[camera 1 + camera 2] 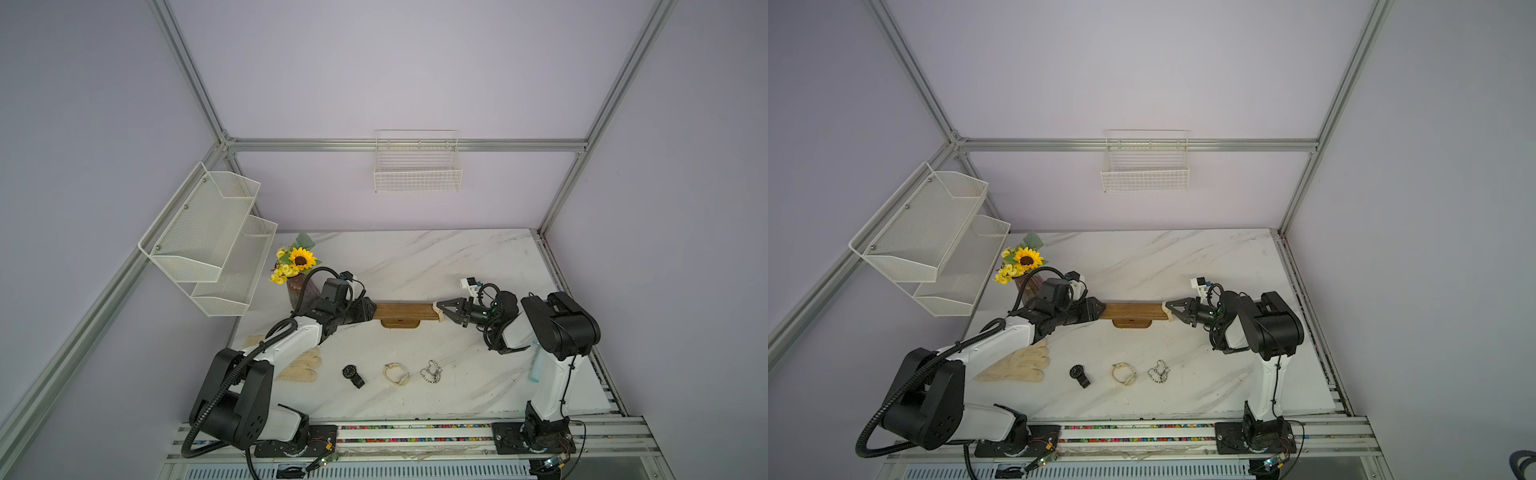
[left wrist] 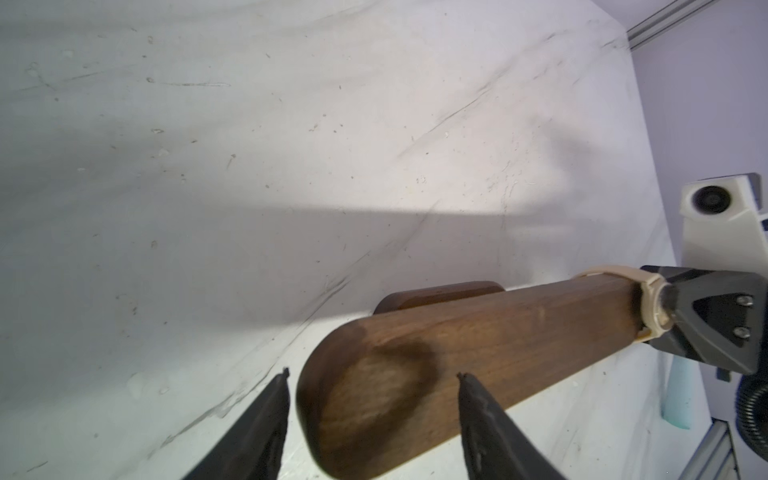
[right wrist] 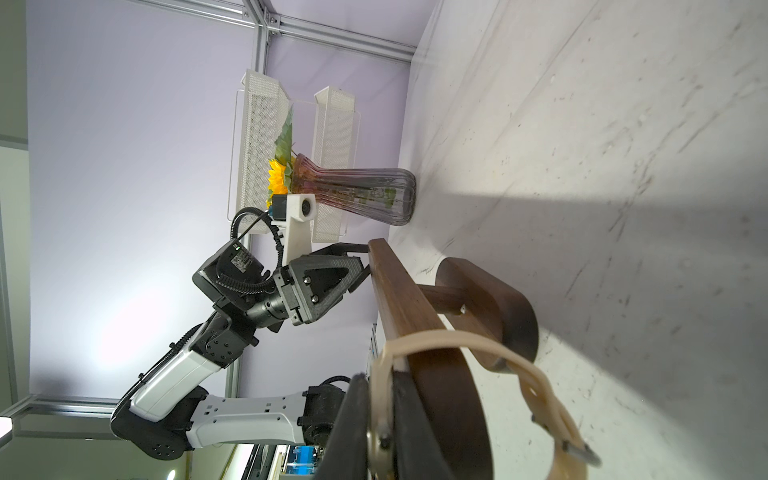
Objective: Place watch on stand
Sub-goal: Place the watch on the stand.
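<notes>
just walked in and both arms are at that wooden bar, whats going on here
The right gripper is shut on a beige watch, whose strap is looped over one end of the wooden stand. The left gripper sits at the opposite end, jaws open on either side of the bar. A black watch, a second beige watch and a bead chain lie loose on the table.

I am counting three watches: a black watch (image 1: 353, 375) and a cream watch (image 1: 395, 373) at lower middle of the frame, and a second cream watch (image 1: 435, 306) at the right end of the one stand (image 1: 405, 311). I am also counting one bead chain (image 1: 431, 371), one flower vase (image 1: 296, 286), one wire basket (image 1: 417, 170), one mesh shelf (image 1: 208, 237), and my two grippers: left gripper (image 1: 372, 311) and right gripper (image 1: 441, 313).
</notes>
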You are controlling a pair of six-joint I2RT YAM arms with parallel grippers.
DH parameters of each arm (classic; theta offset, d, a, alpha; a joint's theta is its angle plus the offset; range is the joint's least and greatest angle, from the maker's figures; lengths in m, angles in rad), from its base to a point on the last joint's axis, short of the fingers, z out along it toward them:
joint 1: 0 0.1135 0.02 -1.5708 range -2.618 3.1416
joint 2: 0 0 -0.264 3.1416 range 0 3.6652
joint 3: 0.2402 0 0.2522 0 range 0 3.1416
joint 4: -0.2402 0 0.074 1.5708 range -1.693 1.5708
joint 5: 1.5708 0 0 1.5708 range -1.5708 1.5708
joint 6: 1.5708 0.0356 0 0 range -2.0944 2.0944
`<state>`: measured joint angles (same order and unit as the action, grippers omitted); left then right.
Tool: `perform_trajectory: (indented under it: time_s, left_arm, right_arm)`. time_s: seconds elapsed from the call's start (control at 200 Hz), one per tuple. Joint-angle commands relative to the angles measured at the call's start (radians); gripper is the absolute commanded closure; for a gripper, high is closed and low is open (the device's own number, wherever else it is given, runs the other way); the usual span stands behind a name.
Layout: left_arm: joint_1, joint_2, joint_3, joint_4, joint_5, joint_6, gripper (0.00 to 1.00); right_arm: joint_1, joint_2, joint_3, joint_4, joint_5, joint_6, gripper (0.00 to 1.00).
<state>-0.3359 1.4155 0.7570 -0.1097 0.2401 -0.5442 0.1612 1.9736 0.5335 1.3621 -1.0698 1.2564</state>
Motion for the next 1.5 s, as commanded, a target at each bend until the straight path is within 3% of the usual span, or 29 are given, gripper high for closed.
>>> perform_trajectory:
  time_s: [0.0,0.24,0.465,0.93,1.495]
  left_arm:
    - [-0.001,0.023,-0.003,0.080,0.081,-0.035,0.44]
    - [-0.017,0.013,-0.015,0.079,0.113,-0.045,0.49]
    - [-0.017,-0.024,-0.033,0.069,0.103,-0.051,0.49]
    - [-0.017,-0.065,-0.047,0.059,0.105,-0.049,0.50]
    - [-0.020,-0.027,-0.071,0.105,0.119,-0.068,0.52]
  right_arm:
    - [0.016,-0.005,0.014,0.051,0.013,0.030,0.95]
    - [0.032,-0.035,0.020,0.047,0.051,0.043,0.95]
    - [0.062,-0.086,0.038,-0.087,0.093,-0.028,0.95]
    - [0.134,0.034,0.065,-0.016,0.133,-0.004,0.95]
    - [0.174,0.022,0.121,-0.100,0.151,-0.038,0.94]
